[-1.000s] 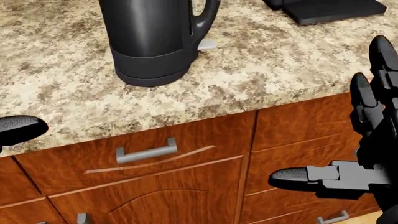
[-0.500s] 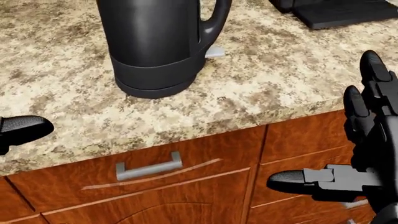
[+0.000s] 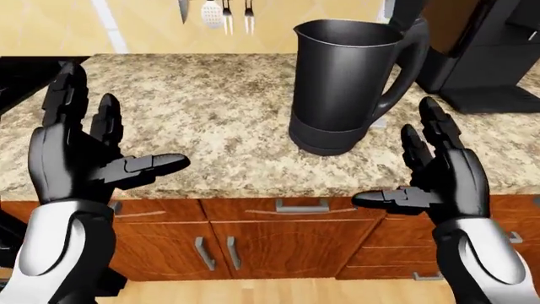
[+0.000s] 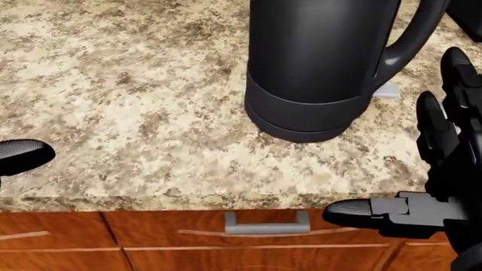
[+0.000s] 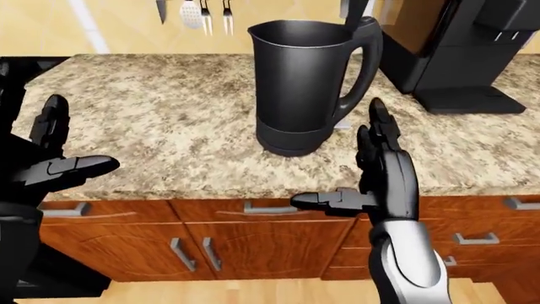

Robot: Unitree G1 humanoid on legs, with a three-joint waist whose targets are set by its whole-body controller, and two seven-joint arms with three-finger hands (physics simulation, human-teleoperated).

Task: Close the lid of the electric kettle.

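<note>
Kettle: a black kettle (image 5: 306, 88) is seen upright on the surface (image 3: 211, 120), nearer the right end than the left, set in from the near edge; its mouth is uncovered and its handle faces right.
Lid: a dark lid (image 5: 355, 14) is seen raised above the handle side of the rim, cut off by the top of the right-eye view.
Left hand: the left hand (image 3: 88, 152) is held released, fingers spread and thumb out, over the near edge towards the left end, well apart from the kettle.
Right hand: the right hand (image 5: 380, 174) is held released, fingers upright and thumb pointing left, at the near edge just right of the kettle, not touching it.
Drawers: wooden drawers (image 4: 173, 243) with grey handles are seen under the near edge.
Coffee machine: a black machine (image 5: 460, 50) is seen at the right end.
Utensils: utensils (image 3: 215, 11) are seen hung on the wall beyond the far edge.
</note>
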